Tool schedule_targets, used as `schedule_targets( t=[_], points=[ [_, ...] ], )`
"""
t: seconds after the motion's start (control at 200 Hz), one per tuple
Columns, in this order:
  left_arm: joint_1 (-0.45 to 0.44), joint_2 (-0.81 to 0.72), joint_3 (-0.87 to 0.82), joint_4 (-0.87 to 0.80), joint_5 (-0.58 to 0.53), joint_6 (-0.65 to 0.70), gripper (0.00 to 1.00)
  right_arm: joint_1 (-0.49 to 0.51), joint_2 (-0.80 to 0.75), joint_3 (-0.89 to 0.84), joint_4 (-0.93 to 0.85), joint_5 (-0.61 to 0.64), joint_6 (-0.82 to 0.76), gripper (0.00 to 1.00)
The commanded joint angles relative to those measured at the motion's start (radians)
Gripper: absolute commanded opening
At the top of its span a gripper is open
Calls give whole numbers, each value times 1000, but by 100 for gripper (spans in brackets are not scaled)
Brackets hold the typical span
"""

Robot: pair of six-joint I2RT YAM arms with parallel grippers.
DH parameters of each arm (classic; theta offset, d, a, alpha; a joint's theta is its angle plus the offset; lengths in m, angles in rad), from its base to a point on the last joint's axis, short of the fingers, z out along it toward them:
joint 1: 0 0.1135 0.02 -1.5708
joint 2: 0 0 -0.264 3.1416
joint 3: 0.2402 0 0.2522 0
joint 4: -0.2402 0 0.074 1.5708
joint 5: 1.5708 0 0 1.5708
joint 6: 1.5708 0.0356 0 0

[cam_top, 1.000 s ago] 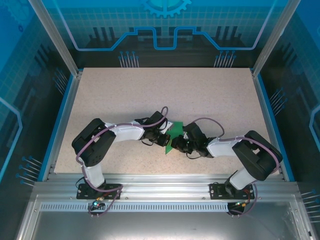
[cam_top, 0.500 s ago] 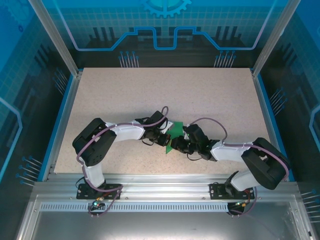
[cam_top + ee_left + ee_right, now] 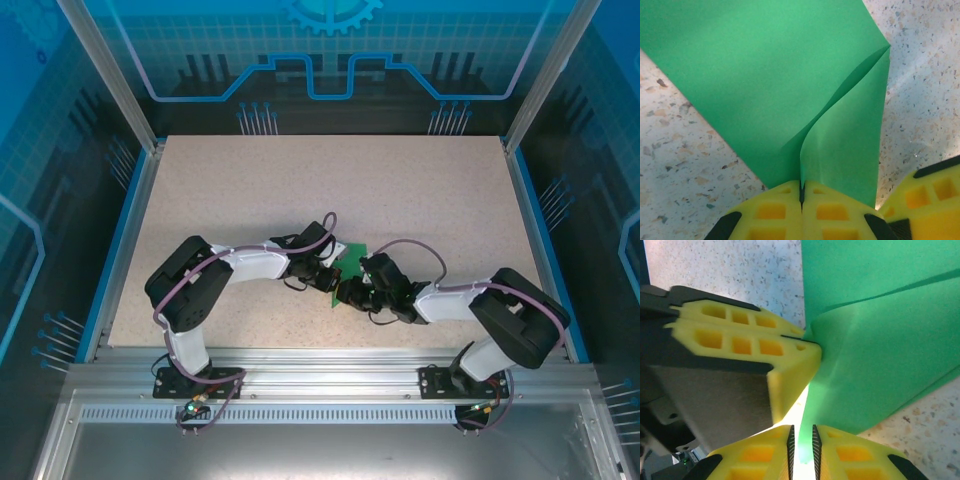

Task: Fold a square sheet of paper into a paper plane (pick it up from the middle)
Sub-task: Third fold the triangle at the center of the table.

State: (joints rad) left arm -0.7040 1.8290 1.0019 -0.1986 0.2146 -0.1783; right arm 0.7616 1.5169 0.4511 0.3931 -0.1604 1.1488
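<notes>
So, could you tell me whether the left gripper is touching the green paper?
Touching. The left wrist view shows the left gripper shut on the green paper, its fold pinched between the jaws.

The table point(image 3: 330, 190) has a beige speckled top under even light, with a blue strip point(image 3: 122, 240) along its sides. Blue translucent walls point(image 3: 330, 60) with printed lines and a gear pattern stand around it, between slanted aluminium posts point(image 3: 107, 75). An aluminium rail point(image 3: 330, 365) runs along the near edge.
</notes>
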Motion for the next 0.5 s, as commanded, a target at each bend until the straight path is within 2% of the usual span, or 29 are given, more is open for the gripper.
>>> schedule_targets(
  t=[0.0,0.205,0.495],
  points=[
    [9,32,3,-56,3,-2,0,22,38,2,49,14,16,19],
    [11,34,7,-59,5,2,0,22,99,-15,91,7,27,19],
    [13,32,4,-56,7,0,0,47,-79,-20,-43,52,-11,20]
  ],
)
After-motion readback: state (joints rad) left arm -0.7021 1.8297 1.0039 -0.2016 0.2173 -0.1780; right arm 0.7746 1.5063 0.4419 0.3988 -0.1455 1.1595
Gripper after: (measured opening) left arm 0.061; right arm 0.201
